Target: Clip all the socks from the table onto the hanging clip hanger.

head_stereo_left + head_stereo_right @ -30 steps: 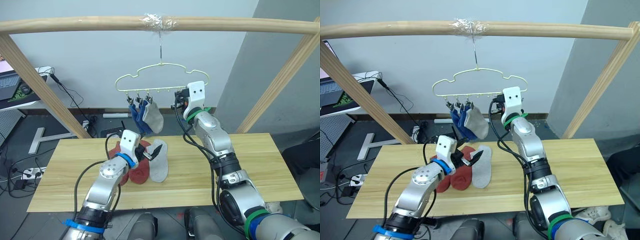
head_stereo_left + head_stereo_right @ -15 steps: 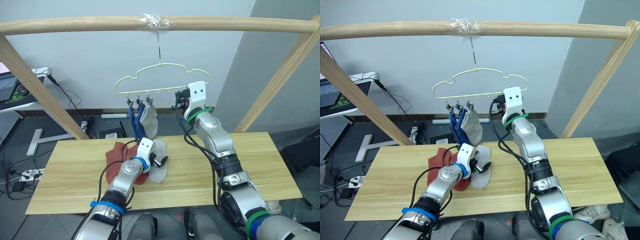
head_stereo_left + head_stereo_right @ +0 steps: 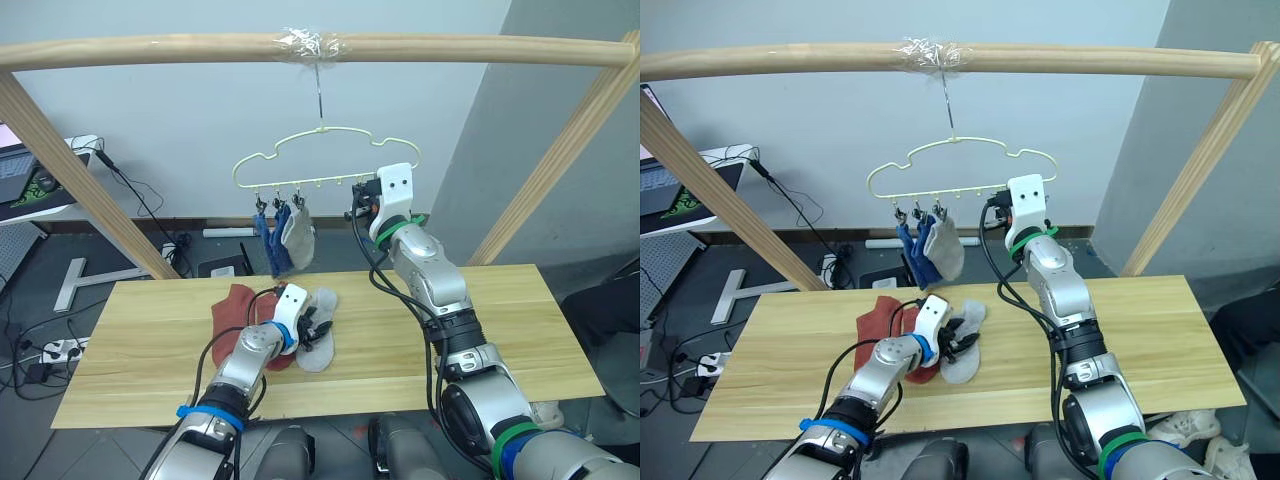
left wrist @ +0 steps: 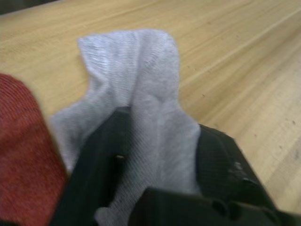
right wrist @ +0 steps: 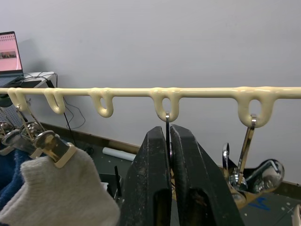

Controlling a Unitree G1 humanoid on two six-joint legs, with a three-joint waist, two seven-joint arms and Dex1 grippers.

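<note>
On the table (image 3: 480, 330) lies a light grey sock (image 3: 320, 352), bunched up where my left gripper (image 3: 314, 322) is closing on a fold of it; the left wrist view shows the grey sock (image 4: 141, 70) between both fingers. Two rust-red socks (image 3: 236, 304) lie just left of it. The clip hanger (image 3: 320, 134) hangs from the wooden bar, with two blue socks (image 3: 270, 242) and a grey sock (image 3: 298, 238) clipped at its left end. My right gripper (image 5: 169, 129) is up at the hanger, shut on a metal clip (image 5: 166, 117) right of the middle.
A thick wooden frame bar (image 3: 450, 48) runs overhead, with slanted posts (image 3: 70, 170) at both sides. Bare clips (image 5: 244, 160) hang right of the held one. A laptop (image 3: 18, 172) sits on a stand off to the left.
My left gripper, open beside the grey sock before, has come down and is closing on it, bunching the fabric. The right arm has stayed at the hanger.
</note>
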